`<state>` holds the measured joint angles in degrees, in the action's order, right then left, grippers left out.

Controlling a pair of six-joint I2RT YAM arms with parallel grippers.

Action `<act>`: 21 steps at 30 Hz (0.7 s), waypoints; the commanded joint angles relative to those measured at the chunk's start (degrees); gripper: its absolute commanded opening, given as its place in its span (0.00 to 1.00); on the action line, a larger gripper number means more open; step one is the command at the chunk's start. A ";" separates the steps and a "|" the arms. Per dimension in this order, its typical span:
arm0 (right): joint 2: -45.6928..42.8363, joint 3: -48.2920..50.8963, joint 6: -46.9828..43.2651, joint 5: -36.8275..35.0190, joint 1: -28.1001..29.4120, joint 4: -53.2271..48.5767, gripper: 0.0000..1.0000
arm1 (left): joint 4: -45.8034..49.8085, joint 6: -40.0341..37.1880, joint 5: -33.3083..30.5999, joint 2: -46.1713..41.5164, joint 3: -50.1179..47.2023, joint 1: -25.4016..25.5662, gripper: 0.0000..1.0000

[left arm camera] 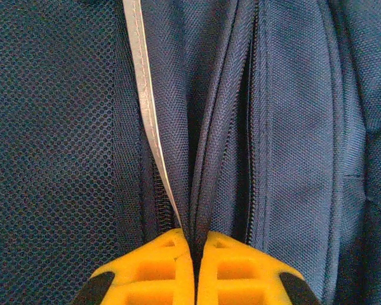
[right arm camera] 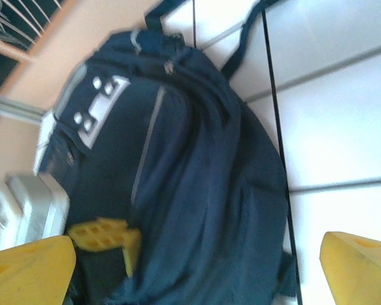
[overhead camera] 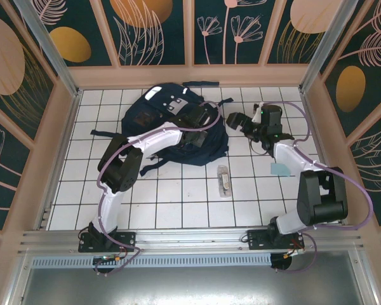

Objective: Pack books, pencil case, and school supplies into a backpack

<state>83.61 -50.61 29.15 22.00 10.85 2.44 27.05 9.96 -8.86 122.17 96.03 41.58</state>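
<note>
The backpack (overhead camera: 157,115) lies flat on the white tiled table (overhead camera: 178,203), right under my left gripper (overhead camera: 209,117), which rests on the bag's right-hand side. On the left wrist camera that gripper (left arm camera: 193,244) is clenched. Its two yellow fingers (left arm camera: 159,270) press together, and a fold of navy fabric beside the zipper (left arm camera: 251,127) runs straight into the seam between them, so I read it as pinching the backpack there. A white reflective stripe (left arm camera: 146,108) slants in toward the tips from ahead and to the left, with a mesh panel (left arm camera: 51,159) further left.

My right gripper (overhead camera: 239,121) hovers just off the backpack's right edge, not touching it. On its own wrist camera the gripper (right arm camera: 190,273) is released, its yellow fingers (right arm camera: 25,270) spread wide and holding nothing. Ahead of it I see the backpack's (right arm camera: 203,190) front with the grey patch (right arm camera: 98,105), and a yellow finger of the left gripper (right arm camera: 105,238) against the fabric.

The school supplies packet (overhead camera: 223,180) lies on the tiles back toward the arm bases, between the two arms and just clear of the bag's near edge. A small pale teal flat piece (overhead camera: 279,169) lies beside my right forearm.
</note>
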 commanded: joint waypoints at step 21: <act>-4.33 9.77 14.36 -32.24 31.18 -26.74 0.78 | -13.04 12.82 33.68 -17.99 -10.23 -10.51 0.00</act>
<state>76.95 -39.24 40.86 -3.03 40.99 -19.64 20.64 20.78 19.70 107.59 85.49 31.20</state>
